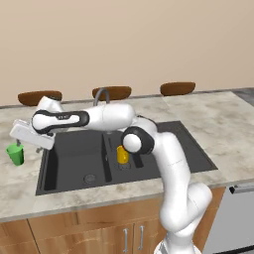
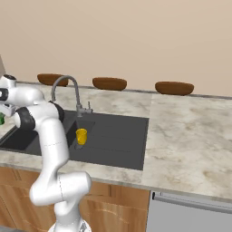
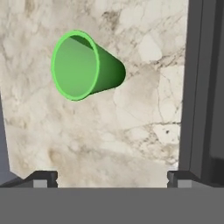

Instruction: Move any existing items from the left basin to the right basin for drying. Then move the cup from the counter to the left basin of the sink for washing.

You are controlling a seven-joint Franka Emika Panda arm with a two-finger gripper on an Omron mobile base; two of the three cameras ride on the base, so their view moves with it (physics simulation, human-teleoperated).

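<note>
The arm reaches left across the sink [image 1: 74,151]; its open, empty end effector [image 3: 112,177] hovers above the green cup [image 1: 15,154] upright on the surface [image 3: 131,118]. The base views show a yellow cup [image 2: 81,136] in the right basin [image 1: 130,163].

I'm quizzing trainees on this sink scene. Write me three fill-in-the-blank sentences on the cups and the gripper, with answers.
1. The green cup stands on the ____, left of the sink.
2. The yellow-orange cup stands in the ____ basin.
3. The gripper hangs above the green cup with its jaws ____.

Missing words: counter; right; open
</note>
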